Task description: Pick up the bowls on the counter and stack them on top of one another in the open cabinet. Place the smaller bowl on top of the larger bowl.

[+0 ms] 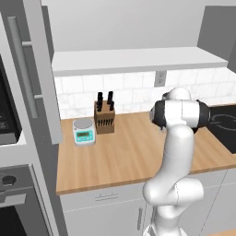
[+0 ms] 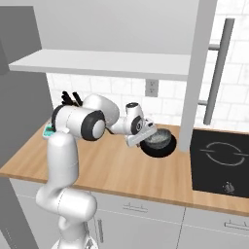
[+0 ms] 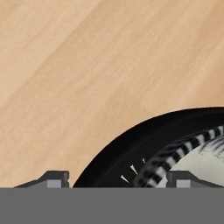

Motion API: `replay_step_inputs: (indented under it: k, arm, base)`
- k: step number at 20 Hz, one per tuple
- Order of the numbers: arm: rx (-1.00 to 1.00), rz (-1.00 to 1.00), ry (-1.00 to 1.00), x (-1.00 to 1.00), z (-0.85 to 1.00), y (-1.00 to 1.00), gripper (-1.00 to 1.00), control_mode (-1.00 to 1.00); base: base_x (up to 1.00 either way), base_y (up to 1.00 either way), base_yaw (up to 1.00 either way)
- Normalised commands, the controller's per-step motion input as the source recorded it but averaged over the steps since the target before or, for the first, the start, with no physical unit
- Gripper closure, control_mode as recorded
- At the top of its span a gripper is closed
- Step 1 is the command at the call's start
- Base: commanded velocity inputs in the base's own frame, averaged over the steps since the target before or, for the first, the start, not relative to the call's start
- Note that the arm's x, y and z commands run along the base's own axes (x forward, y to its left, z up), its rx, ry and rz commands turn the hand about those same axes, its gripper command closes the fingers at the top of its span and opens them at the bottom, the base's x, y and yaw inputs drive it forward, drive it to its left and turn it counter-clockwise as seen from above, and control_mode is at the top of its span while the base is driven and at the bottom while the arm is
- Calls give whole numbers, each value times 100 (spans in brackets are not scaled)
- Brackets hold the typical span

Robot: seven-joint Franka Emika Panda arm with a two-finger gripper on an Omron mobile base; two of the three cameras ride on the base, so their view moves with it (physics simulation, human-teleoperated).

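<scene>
In the left base view, the wooden worktop [image 1: 129, 152] is seen running from the tall grey cabinet door [image 1: 41, 69] on the left to the black hob [image 1: 226, 126] on the right. A knife block [image 1: 104, 119] is set at the back edge near the tiled wall, and a white kitchen scale [image 1: 84, 131] is placed just beside it on its left. The white arm [image 1: 177, 138] is raised from the lower right and hides what lies behind its elbow.

In the right base view, the arm is stretched to the right across the worktop [image 2: 116, 170]. The fingers [image 2: 146, 137] are lowered onto the near-left rim of a bowl [image 2: 160, 143] with a pale speckled inside. The bowl is seen tilted, at the back of the worktop, just left of the grey cabinet door [image 2: 197, 73] and the hob [image 2: 219, 160]. Whether its base touches the wider black dish under it cannot be told.

In the hand view, the bowl [image 3: 131, 153] is seen at the lower right, with its striped rim over a wider black dish on the wood [image 3: 87, 65]. One finger tip [image 3: 54, 178] is placed outside the bowl and the other over its inside, so the rim is straddled by the fingers; whether it is clamped cannot be told.
</scene>
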Motion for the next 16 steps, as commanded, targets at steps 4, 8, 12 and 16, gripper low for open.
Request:
replay_step_inputs:
  k: [4,8,12,16]
  arm:
    - [0,0,-3,-10,-25,-21,100,-100]
    - [0,0,-1,-27,6,-4,100,-100]
    - [0,0,0,-57,73,1,100,-100]
    - [0,7,0,-86,100,6,100,-100]
  base:
    - [0,0,0]
    - [0,0,0]
    - [0,0,0]
    - [0,0,0]
